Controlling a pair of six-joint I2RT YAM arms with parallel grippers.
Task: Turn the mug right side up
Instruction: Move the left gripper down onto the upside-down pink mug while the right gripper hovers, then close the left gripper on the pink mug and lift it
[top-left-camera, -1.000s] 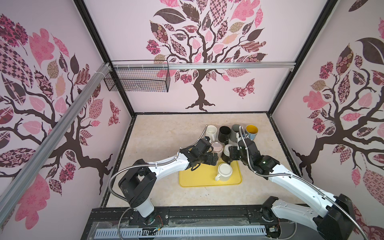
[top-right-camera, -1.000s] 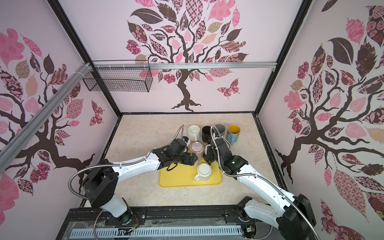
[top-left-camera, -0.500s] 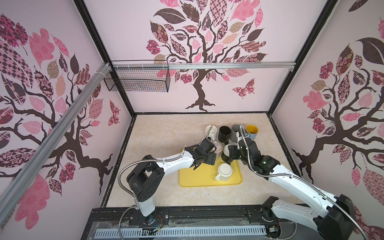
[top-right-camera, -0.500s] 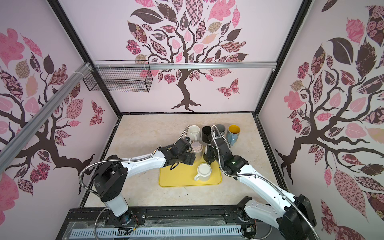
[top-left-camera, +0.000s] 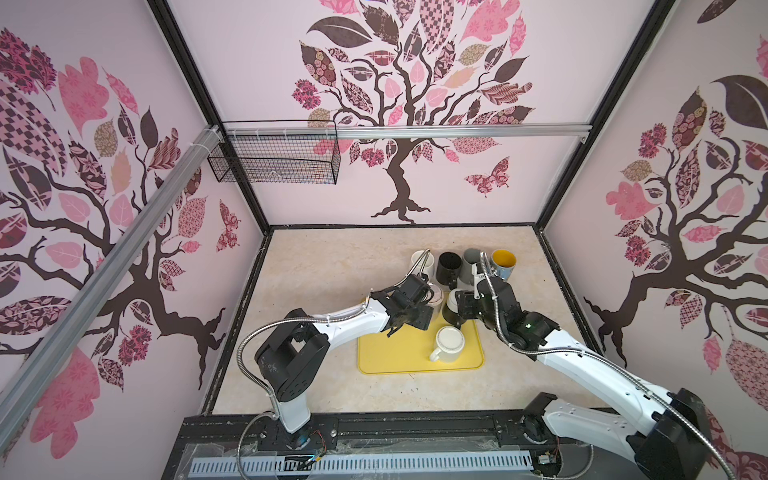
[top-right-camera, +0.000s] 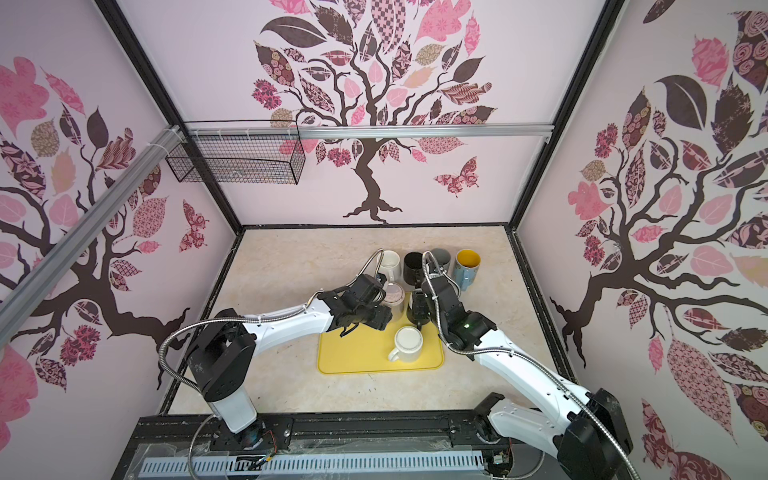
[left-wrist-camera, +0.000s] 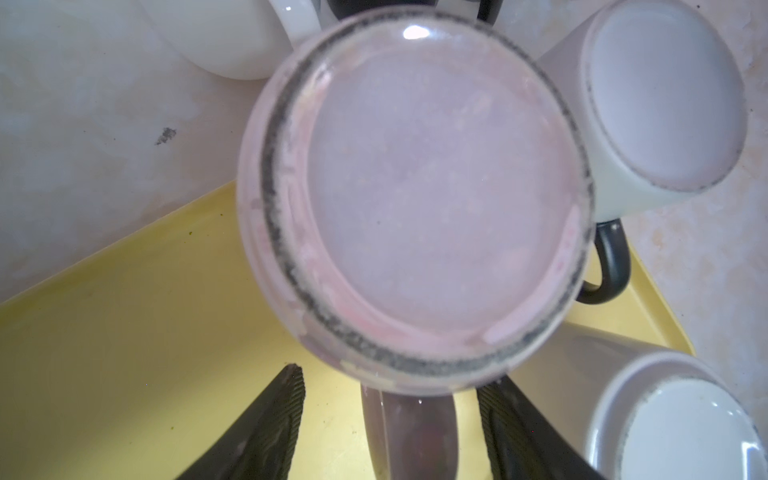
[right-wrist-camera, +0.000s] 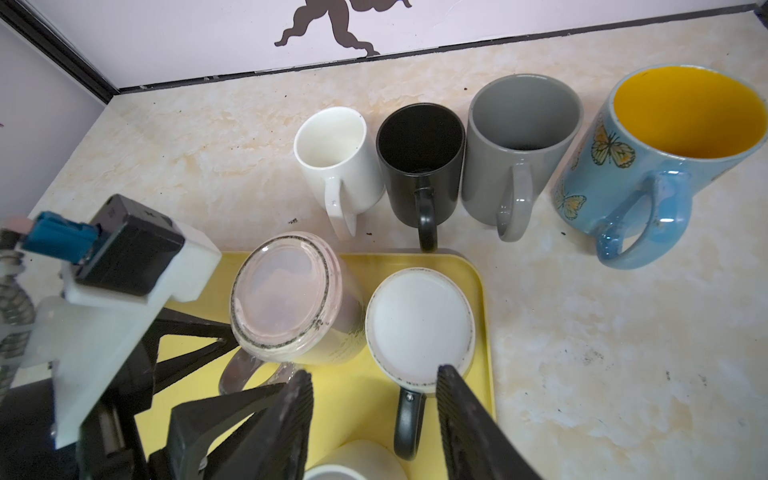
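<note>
Three mugs stand upside down on the yellow tray (top-left-camera: 395, 357) (top-right-camera: 353, 357). A pinkish see-through mug (left-wrist-camera: 415, 199) (top-left-camera: 434, 296) is at the tray's back edge. My left gripper (left-wrist-camera: 394, 377) (top-left-camera: 419, 318) is open, a finger on each side of this mug's handle (left-wrist-camera: 411, 432) with a gap either way. Beside it is a white mug with a black handle (right-wrist-camera: 419, 324) (left-wrist-camera: 665, 104). My right gripper (right-wrist-camera: 376, 372) (top-left-camera: 461, 309) is open astride that black handle (right-wrist-camera: 409, 424) and does not touch it. A cream mug (top-left-camera: 449, 343) (top-right-camera: 408, 343) sits nearer the front.
Behind the tray stand several upright mugs in a row: white (right-wrist-camera: 332, 158), black (right-wrist-camera: 419, 153), grey (right-wrist-camera: 519, 137) and blue with a yellow inside (right-wrist-camera: 673, 145). The two arms are close together over the tray's back edge. A wire basket (top-left-camera: 274, 160) hangs on the back wall.
My left gripper has moved in towards the pinkish mug, and its jaws have narrowed around the handle. The right arm and the mugs have stayed where they were.
</note>
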